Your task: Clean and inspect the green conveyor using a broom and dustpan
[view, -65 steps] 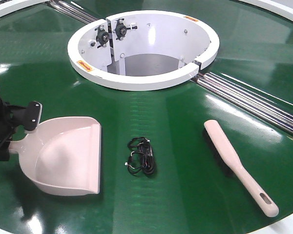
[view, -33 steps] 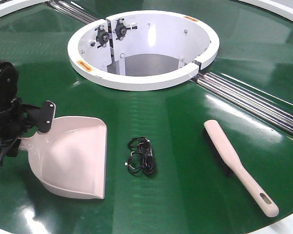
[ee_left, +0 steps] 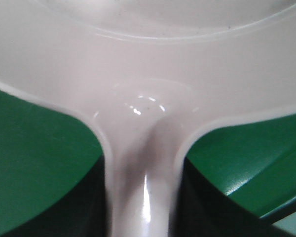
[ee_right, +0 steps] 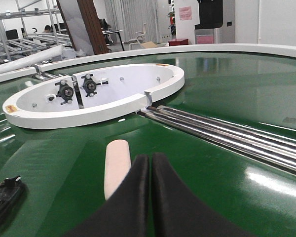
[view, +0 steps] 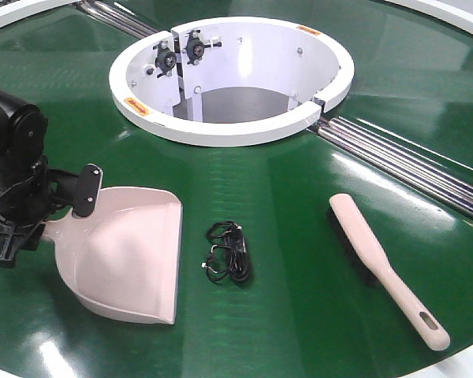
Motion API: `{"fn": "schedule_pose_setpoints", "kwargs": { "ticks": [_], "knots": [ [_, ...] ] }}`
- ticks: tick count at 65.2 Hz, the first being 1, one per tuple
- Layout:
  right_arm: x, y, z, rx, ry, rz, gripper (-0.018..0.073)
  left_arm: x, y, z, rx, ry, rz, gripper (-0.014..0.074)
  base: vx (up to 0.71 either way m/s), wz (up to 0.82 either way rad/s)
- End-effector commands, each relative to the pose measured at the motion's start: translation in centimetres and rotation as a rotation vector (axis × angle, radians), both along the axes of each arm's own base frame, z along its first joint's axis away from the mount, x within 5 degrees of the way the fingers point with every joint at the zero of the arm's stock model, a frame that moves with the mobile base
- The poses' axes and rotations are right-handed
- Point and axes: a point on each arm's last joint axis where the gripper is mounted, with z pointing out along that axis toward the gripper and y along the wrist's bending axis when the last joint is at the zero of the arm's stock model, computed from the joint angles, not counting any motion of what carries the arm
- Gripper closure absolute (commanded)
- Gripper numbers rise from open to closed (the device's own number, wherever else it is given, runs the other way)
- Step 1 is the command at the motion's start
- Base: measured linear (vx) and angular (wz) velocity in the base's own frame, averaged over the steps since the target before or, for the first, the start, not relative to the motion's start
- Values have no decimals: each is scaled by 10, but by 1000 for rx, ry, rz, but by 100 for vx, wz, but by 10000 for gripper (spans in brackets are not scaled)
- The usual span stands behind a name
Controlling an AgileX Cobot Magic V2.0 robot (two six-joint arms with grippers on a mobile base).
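On the near side of the white ring-shaped hub (view: 221,132), three loose things lie on the glossy dark-green circular conveyor (view: 299,228). Near-left of the hub is the wide pale-pink plastic dustpan (view: 130,260), its straight open edge facing right and its handle pointing left. The left tool (view: 47,219) is clamped on that handle, with one black finger (view: 87,191) close against the pan's rear rim. From the left wrist, the handle (ee_left: 143,197) runs down between dark fingers on both sides. Straight in front of the hub, just beside the dustpan's open edge but apart from it, sits a small tangled black cable (view: 229,253). Near-right of the hub lies the long flat beige plastic broom (view: 378,264), black bristles along its left edge, slotted handle end farthest from the hub. Silver metal rails (view: 410,161) run from the hub's right side. The right tool (ee_right: 149,159) has its black fingers pressed together on nothing, clear of the broom
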Motion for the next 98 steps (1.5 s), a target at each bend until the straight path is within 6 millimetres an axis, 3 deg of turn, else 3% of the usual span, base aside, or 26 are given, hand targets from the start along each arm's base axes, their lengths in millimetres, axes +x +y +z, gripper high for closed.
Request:
{"fn": "schedule_pose_setpoints", "kwargs": {
  "ticks": [1,98],
  "knots": [
    [-1,0,6,11,-81,-3,568,-2,-5,23,-36,-78,22,604,0,0],
    [-1,0,8,7,-99,-4,568,-2,-5,23,-37,-79,20,603,0,0]
  ]
}}
